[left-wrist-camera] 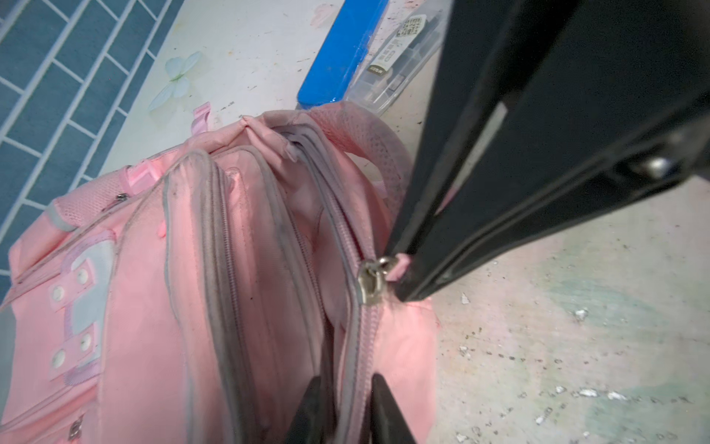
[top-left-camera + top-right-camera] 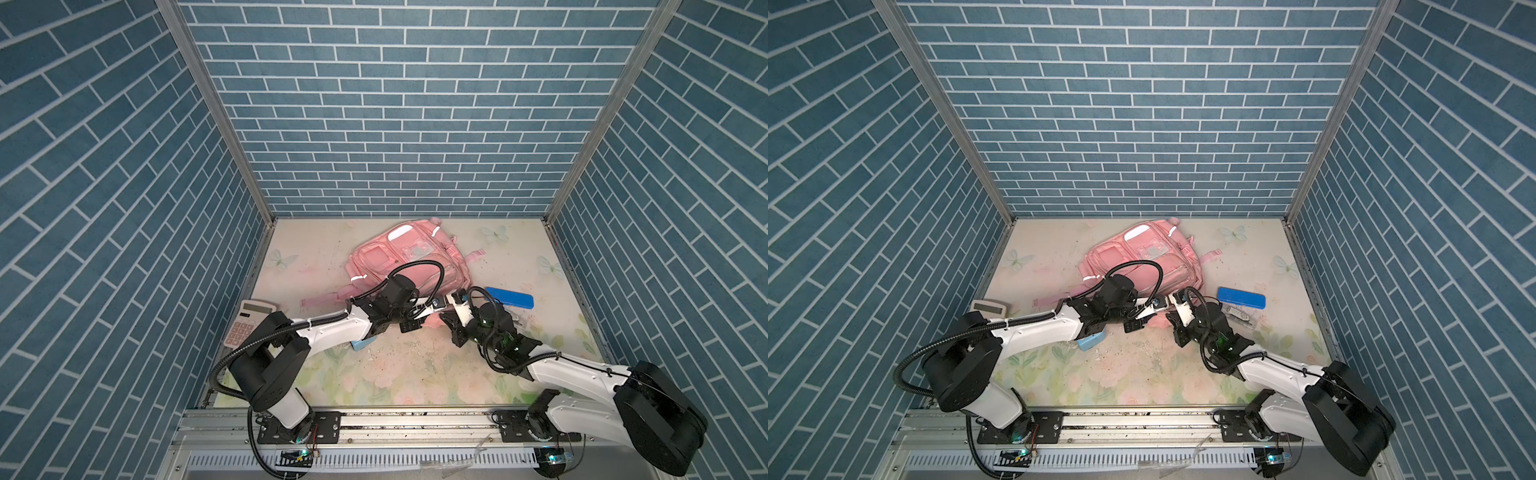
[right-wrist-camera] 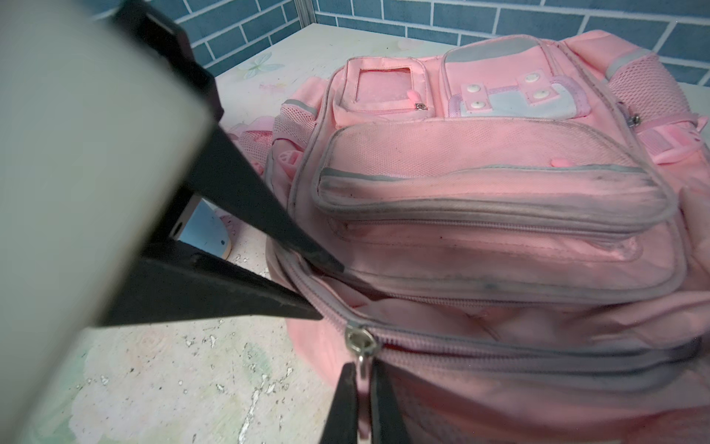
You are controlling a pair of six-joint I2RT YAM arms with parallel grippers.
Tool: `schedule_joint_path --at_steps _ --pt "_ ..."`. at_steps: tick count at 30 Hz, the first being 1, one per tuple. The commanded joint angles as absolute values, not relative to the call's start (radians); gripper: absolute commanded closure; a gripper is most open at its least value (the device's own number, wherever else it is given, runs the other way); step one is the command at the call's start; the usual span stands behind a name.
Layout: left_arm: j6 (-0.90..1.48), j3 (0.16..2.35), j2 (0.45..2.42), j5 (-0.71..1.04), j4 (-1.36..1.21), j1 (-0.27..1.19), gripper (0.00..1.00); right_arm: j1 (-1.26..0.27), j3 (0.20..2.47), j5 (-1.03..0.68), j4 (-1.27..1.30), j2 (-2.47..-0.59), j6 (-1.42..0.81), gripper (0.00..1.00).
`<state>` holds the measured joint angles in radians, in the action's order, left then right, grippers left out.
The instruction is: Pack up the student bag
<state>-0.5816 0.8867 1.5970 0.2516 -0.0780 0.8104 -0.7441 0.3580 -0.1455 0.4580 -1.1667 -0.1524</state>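
The student bag [image 2: 399, 257] [image 2: 1142, 257], a pink backpack, lies front-up at the back middle of the table. Its main compartment faces the arms and its zip is partly undone [image 1: 269, 269]. My left gripper [image 1: 351, 407] [image 3: 328, 292] is closing on the zipped rim of that opening, one finger on either side of the closed zip. My right gripper [image 3: 363, 380] [image 1: 403, 284] is shut on the pink pull tab of the metal zip slider [image 3: 361, 342] [image 1: 370, 280]. Both grippers meet at the bag's near edge [image 2: 442, 307].
A blue pencil case [image 2: 509, 298] [image 2: 1241, 298] and a clear plastic pen box [image 2: 515, 320] lie right of the bag. A white calculator [image 2: 249, 322] sits at the left edge. A light-blue object [image 2: 361, 344] lies under the left arm. Blue brick walls enclose three sides.
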Motion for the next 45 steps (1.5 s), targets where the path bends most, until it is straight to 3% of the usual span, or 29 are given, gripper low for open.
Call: schedule_joint_path --at_steps 1,11,23,32,40,43,45 --pt "-0.617 0.873 1.569 0.208 -0.086 0.813 1.0 -0.74 0.357 -0.147 0.534 -1.129 -0.178 1.0" --pt "-0.648 0.806 1.429 0.172 0.039 0.772 1.0 -0.617 0.358 -0.122 0.445 -1.101 -0.224 1.0" --pt "-0.673 0.752 1.334 0.238 0.094 0.694 1.0 -0.453 0.387 -0.201 0.463 -1.22 -0.304 1.0" --pt "-0.703 0.771 1.363 0.216 0.071 0.641 1.0 -0.47 0.314 -0.287 0.477 -1.102 -0.283 1.0" --pt "-0.676 0.844 1.414 0.246 0.053 0.536 1.0 -0.608 0.346 -0.291 0.548 -1.117 -0.265 1.0" --pt "-0.595 0.863 1.41 0.247 0.066 0.53 0.7 -0.632 0.379 -0.286 0.567 -1.158 -0.275 1.0" --pt "-0.481 0.882 1.398 0.248 0.098 0.533 0.55 -0.637 0.383 -0.288 0.591 -1.169 -0.286 1.0"
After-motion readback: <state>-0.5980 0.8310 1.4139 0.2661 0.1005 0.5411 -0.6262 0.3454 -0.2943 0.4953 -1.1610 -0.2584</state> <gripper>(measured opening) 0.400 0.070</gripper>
